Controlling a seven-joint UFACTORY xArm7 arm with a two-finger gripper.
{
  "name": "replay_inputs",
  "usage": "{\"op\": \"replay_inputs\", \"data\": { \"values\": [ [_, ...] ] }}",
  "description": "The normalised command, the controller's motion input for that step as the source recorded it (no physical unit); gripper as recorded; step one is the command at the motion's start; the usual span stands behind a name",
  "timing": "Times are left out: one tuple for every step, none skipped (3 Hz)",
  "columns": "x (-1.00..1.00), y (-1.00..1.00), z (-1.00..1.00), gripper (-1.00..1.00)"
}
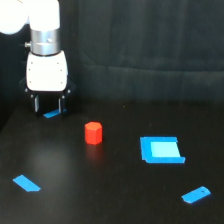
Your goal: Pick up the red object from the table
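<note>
The red object [93, 133] is a small red-orange hexagonal block standing on the black table [115, 195], left of centre. My gripper [48, 106] hangs from the white arm at the upper left, up and to the left of the block and apart from it. Its two dark fingers [36, 104] point down with a gap between them, so it is open. A small blue piece [51, 114] shows at the fingertips; I cannot tell whether it lies on the table behind them or touches them.
A flat blue square piece [161, 150] lies right of the block. A small blue strip [26, 183] lies at the front left and another blue piece [196, 194] at the front right. A dark curtain [150, 50] hangs behind the table.
</note>
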Motion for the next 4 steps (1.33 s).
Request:
{"op": "replay_inputs", "data": {
  "values": [
    [0.47, -0.07, -0.24, 0.96],
    [0.48, -0.25, -0.27, 0.93],
    [0.82, -0.47, -0.01, 1.00],
    [0.93, -0.50, 0.11, 1.00]
  ]
}}
